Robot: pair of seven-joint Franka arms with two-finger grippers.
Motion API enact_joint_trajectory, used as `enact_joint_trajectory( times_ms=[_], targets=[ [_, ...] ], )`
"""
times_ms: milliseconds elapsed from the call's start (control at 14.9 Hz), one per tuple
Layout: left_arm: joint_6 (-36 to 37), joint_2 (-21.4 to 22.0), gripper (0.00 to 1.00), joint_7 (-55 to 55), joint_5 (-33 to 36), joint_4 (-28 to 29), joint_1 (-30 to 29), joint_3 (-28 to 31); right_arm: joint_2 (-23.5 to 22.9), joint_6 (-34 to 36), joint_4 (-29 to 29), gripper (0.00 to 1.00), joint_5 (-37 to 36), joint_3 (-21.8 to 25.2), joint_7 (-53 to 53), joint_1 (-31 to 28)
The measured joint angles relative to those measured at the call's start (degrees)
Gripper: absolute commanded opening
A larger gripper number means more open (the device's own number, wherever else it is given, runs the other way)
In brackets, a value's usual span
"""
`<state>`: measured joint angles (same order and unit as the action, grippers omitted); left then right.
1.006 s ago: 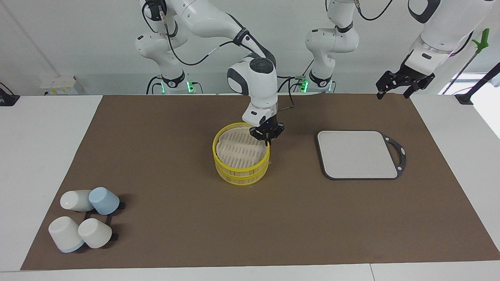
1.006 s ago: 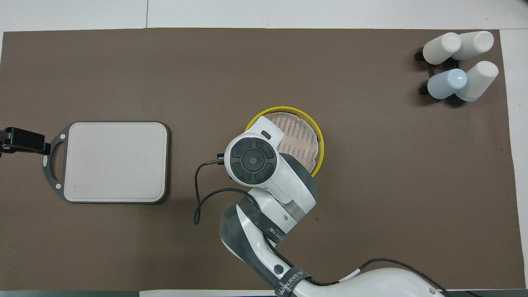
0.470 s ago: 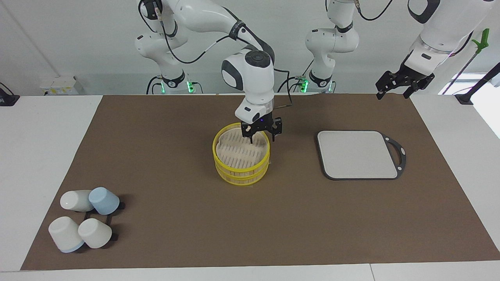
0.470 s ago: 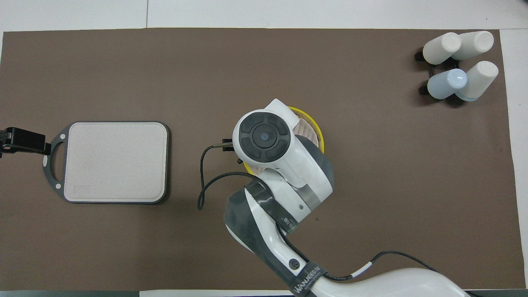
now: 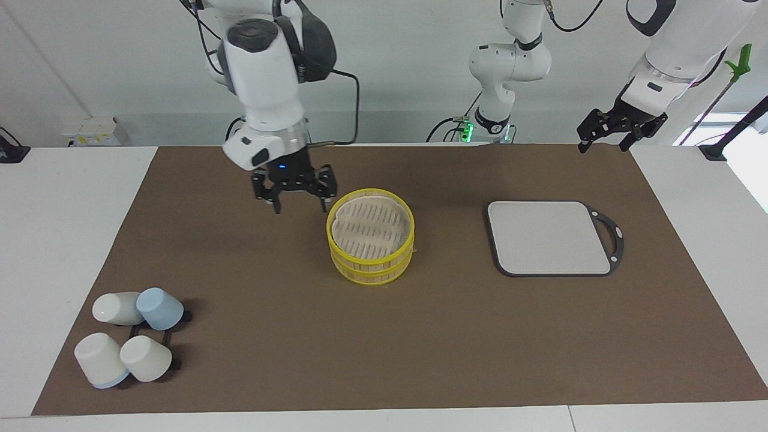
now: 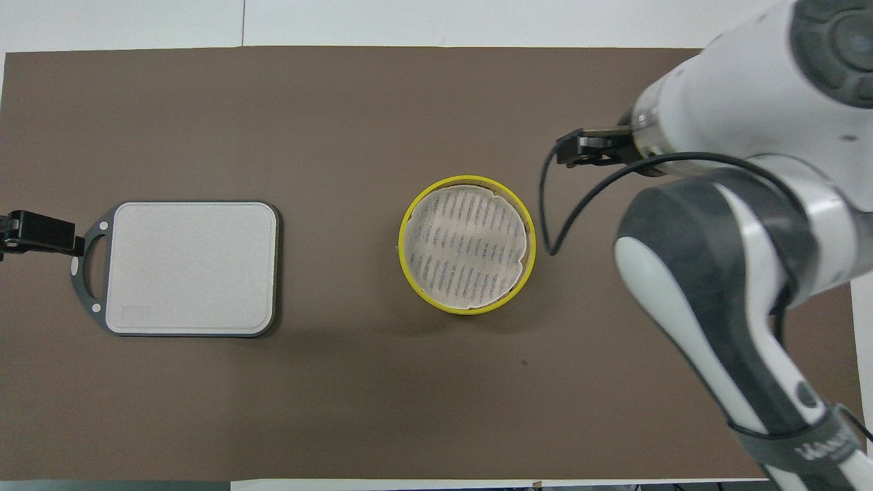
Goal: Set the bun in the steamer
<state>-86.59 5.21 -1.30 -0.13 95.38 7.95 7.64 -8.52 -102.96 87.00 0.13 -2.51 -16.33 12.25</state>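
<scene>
The steamer (image 5: 371, 243) stands mid-table on the brown mat, a round yellow-rimmed bamboo basket with its slatted lid on; it also shows in the overhead view (image 6: 467, 244). No bun shows in either view. My right gripper (image 5: 298, 203) is open and empty, raised over the mat beside the steamer, toward the right arm's end of the table. In the overhead view the right arm hides only part of that gripper. My left gripper (image 5: 603, 143) waits, open and empty, raised over the mat's edge at the left arm's end; its tip shows in the overhead view (image 6: 31, 232).
A grey square board (image 5: 549, 237) with a dark handle lies toward the left arm's end; it also shows in the overhead view (image 6: 191, 266). Several white and blue cups (image 5: 129, 336) lie on a rack at the right arm's end, farther from the robots.
My right gripper opened at the steamer's lid, rose, and swung away toward the right arm's end of the table. The lid now sits uncovered. The left arm has not moved.
</scene>
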Motion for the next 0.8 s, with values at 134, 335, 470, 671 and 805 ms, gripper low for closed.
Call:
enact_joint_trajectory(
  times_ms=[134, 335, 470, 671, 805],
  targets=[
    [0.00, 0.00, 1.00, 0.00, 0.00, 0.00, 0.00, 0.00, 2.07, 4.03, 0.01, 1.00, 1.11, 0.02, 4.15, -2.68],
    [0.00, 0.00, 1.00, 0.00, -0.01, 0.00, 0.00, 0.00, 4.42, 11.00, 0.04, 1.00, 0.94, -0.14, 7.03, -3.05],
    [0.00, 0.00, 1.00, 0.00, -0.01, 0.00, 0.00, 0.00, 6.12, 15.49, 0.06, 1.00, 0.92, -0.14, 10.85, -4.99],
    [0.00, 0.00, 1.00, 0.00, -0.01, 0.00, 0.00, 0.00, 7.66, 18.39, 0.14, 1.00, 0.94, -0.11, 16.62, -8.66],
    [0.00, 0.00, 1.00, 0.00, -0.02, 0.00, 0.00, -0.01, 7.82, 18.96, 0.16, 1.00, 0.94, -0.10, 17.65, -9.35]
  ],
)
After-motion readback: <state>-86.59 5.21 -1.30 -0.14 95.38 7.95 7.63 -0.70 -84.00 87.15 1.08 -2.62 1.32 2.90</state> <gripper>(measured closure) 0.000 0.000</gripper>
